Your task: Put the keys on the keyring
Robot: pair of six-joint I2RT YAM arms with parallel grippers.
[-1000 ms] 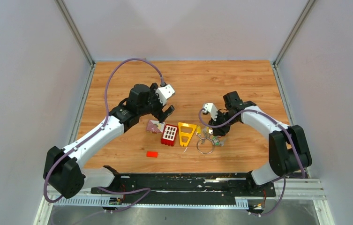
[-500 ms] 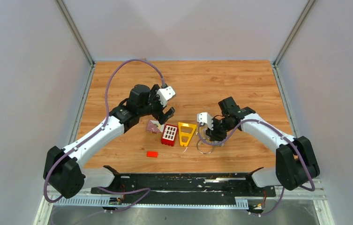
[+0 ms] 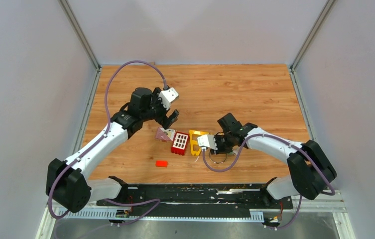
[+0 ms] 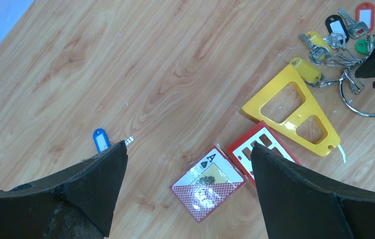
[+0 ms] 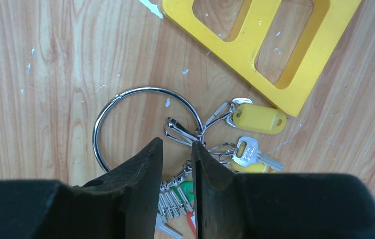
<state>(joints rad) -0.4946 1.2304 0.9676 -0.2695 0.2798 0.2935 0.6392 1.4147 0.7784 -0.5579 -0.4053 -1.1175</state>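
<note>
Enclosure with plain grey walls. The wooden tabletop (image 3: 235,84) carries all items in a cluster near its middle.

**Task items.** The keyring (image 5: 94,139) lies flat on the wood, just beside the corner of a yellow triangular frame (image 5: 297,97). The keys (image 5: 247,154) lie bunched against the ring's far-right side, with yellow, green and red heads visible among small wire loops. Whether any of them is threaded on the large ring cannot be told. A blue tag (image 4: 100,139) lies well apart from the bunch, on the far side of a red grid block (image 4: 260,144) and a playing card (image 4: 207,186).

**Right gripper** (image 5: 175,147). It is low over the ring where the small loops meet it. Its fingers (image 5: 140,169) stand a narrow gap apart. Whether they have hold of anything cannot be told.

**Left gripper** (image 4: 189,148). It hangs above the card and block with fingers fully spread, holding nothing.

**Assessment.** The step in hand appears to be another grasp at the ring and bunch; whether threading has begun cannot be told. The next move calls for a firm pinch on thin wire lying flush with the wood, which could slip. The left gripper must then fetch a key and find the ring's split.
</note>
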